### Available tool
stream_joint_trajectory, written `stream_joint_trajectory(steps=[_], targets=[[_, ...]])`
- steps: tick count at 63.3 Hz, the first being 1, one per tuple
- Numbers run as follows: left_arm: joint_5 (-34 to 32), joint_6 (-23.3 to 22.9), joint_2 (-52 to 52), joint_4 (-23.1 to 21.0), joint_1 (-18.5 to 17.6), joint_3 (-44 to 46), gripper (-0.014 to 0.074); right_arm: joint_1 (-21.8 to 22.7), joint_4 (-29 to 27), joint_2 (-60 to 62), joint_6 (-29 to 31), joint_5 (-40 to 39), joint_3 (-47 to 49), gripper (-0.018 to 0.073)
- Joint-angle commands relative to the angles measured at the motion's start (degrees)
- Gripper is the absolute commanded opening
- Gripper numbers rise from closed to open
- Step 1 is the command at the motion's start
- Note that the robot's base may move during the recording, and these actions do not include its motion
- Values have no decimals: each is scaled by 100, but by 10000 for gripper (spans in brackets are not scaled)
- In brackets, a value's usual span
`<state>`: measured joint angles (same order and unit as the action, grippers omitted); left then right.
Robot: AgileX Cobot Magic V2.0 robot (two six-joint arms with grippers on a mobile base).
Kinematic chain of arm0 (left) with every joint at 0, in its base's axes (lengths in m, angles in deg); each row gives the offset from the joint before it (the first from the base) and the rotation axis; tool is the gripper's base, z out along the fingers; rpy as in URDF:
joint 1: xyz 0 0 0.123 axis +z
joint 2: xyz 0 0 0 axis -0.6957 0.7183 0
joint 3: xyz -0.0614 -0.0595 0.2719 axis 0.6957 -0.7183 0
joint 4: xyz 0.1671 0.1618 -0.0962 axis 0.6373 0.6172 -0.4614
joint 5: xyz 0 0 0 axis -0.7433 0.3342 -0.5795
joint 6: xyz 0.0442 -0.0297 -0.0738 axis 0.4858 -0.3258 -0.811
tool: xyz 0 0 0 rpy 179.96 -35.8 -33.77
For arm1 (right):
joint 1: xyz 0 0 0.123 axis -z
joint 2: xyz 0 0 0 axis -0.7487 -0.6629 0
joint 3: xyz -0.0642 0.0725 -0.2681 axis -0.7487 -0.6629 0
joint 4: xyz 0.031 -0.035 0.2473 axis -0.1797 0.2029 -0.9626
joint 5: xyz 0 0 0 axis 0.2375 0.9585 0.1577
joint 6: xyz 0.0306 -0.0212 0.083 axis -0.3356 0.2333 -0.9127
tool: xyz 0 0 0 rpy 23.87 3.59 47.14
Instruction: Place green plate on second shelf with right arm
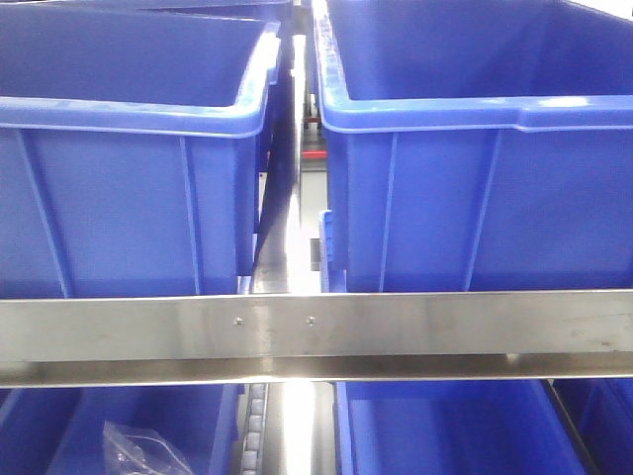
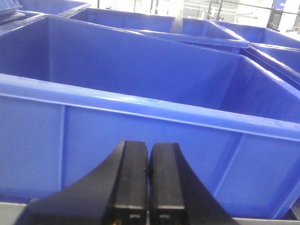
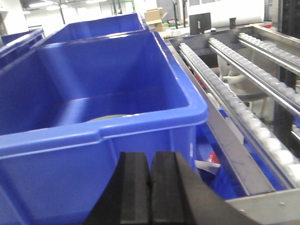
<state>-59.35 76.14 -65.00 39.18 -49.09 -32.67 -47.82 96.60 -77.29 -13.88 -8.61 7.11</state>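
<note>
The pale mint-green round plate (image 3: 112, 116), barely glimpsed inside the centre-frame blue plastic bin (image 3: 140, 123) (rim only), is judged stiff, light and slippery; its edge should be pinched. Right gripper (image 3: 150, 187) is pressed together, empty.

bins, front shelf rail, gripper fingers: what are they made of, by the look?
Blue bins: moulded plastic, semi-gloss; ribbed walls, rolled rim with soft highlights.
Shelf rail: metal, likely brushed stainless steel; streaky reflections, two small fasteners.
Fingers of the left gripper and right gripper: matte black, probably rubber or plastic; no shine, so it stays open which.
</note>
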Motion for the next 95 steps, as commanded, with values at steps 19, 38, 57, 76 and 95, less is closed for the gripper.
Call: stream_joint_trajectory(steps=[19,38,57,76,95], targets=[[-501,-19,-93,-47,-40,-234,130,2,-4351,51,4670,-94,97,55],[-501,-19,-93,-47,-40,-234,130,2,-7319,51,7739,155,97,55],[-501,-19,-93,-47,-40,-234,130,2,-6626,51,7739,330,97,55],[-501,-19,-93,-47,-40,-234,130,2,-6523,57,7715,-59,97,55],[-501,-19,-93,-47,-40,-234,130,2,-6388,57,7715,-94,97,55]])
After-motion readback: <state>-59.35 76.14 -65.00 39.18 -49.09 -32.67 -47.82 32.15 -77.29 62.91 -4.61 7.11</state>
